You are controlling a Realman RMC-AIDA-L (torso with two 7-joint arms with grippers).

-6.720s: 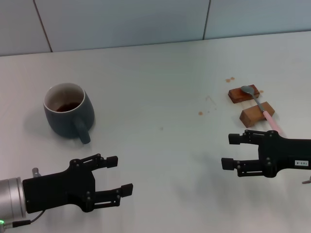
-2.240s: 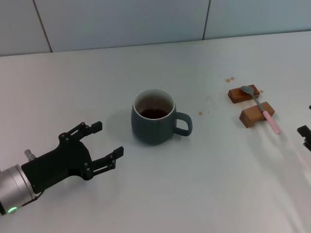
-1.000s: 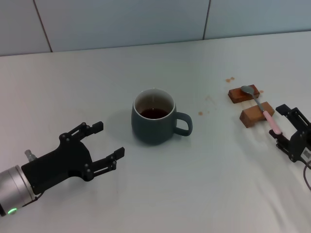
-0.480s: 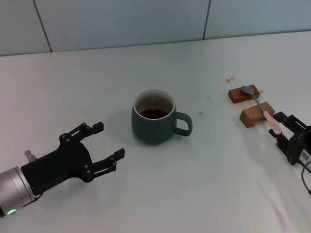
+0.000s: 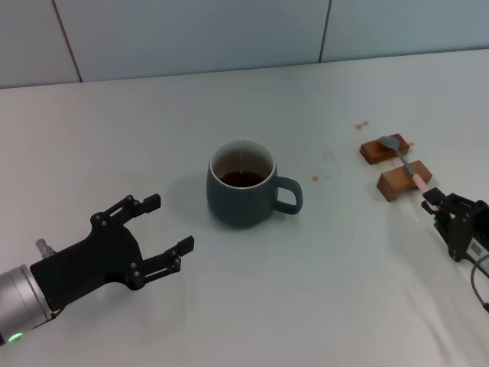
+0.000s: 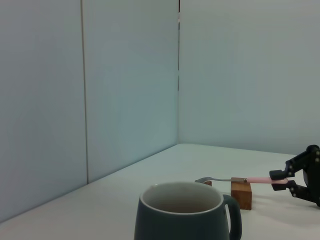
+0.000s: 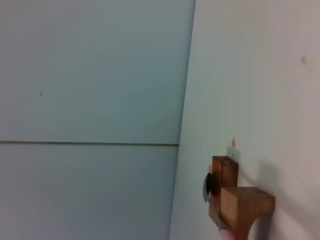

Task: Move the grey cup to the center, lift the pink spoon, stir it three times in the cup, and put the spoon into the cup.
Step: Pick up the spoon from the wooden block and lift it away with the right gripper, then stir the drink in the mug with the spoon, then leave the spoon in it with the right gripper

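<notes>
The grey cup stands upright mid-table, its handle pointing to my right, with brown liquid inside; it also fills the bottom of the left wrist view. The pink spoon lies across two wooden blocks, bowl on the far one. My right gripper is at the pink handle's near end, closing, with one finger on each side of it, as the left wrist view also shows. My left gripper is open and empty, to the left of the cup and nearer to me.
The two wooden blocks sit at the right of the white table; the right wrist view shows them close up. Small brown stains dot the table between cup and blocks. A tiled wall runs behind.
The cup went from the left to mid-table and my left gripper let it go. My right gripper came in from the right to the spoon's handle end, its fingers narrowing.
</notes>
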